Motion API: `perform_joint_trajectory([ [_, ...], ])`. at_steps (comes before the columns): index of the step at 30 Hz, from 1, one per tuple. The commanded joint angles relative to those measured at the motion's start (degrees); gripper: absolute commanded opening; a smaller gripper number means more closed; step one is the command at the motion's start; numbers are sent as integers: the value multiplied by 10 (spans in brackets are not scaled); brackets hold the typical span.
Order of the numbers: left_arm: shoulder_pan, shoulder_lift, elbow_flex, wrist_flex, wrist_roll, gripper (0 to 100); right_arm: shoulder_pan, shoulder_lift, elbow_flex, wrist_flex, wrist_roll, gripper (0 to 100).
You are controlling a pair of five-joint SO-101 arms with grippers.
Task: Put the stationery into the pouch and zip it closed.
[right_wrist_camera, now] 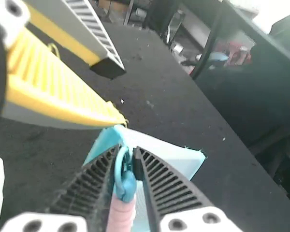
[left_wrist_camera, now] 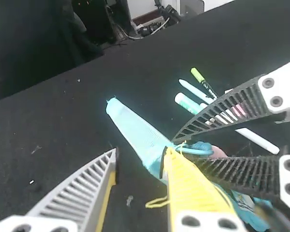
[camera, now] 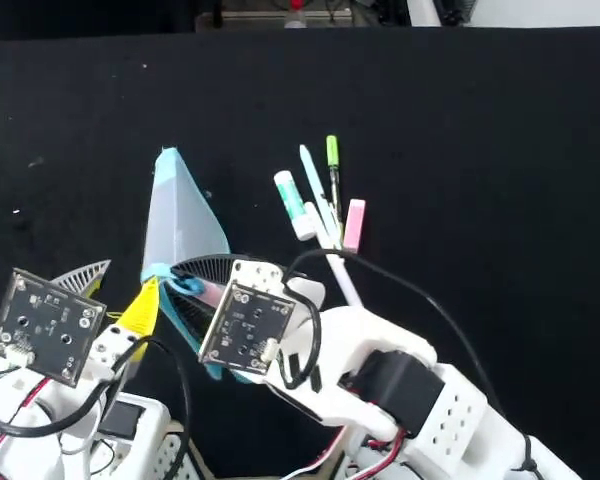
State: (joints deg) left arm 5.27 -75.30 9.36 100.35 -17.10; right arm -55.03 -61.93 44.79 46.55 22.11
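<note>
The light-blue pouch [camera: 183, 215] is held up above the black table, its narrow end pointing away from the arms. My right gripper [right_wrist_camera: 127, 151] is shut on the pouch's blue zipper pull [right_wrist_camera: 123, 178], with a pink tab [right_wrist_camera: 118, 212] below it. My left gripper [left_wrist_camera: 141, 154] stands open at the same end of the pouch [left_wrist_camera: 135, 129], its yellow finger [left_wrist_camera: 188, 188] touching the edge next to the pull. The stationery lies in a bunch to the right of the pouch: a green marker [camera: 332, 150], a glue stick [camera: 292, 202], a pink eraser [camera: 354, 222] and pens.
The black table [camera: 500, 150] stretches wide beyond and to the right of the stationery. Both arm bodies and their cables crowd the near edge. Cables and clutter lie past the table's far edge [left_wrist_camera: 150, 26].
</note>
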Motion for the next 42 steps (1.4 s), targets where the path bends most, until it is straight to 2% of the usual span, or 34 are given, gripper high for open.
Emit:
perform_joint_trajectory([
  [1, 6, 0, 37, -19, -6, 161, -1, -2, 3, -6, 4, 11],
  [9, 2, -1, 91, -66, -7, 162, -1, -2, 4, -4, 4, 11],
  [15, 1, -1, 100, -62, -26, 162, 1, -3, 4, -3, 4, 11],
  [20, -71, -3, 100, -72, -51, 162, 1, -36, 3, 11, 1, 11],
  [23, -90, -5, 113, -89, -51, 162, -1, -64, 5, 22, 0, 11],
  [42, -90, -6, 126, -94, -47, 159, 2, -73, 65, -11, -2, 11],
])
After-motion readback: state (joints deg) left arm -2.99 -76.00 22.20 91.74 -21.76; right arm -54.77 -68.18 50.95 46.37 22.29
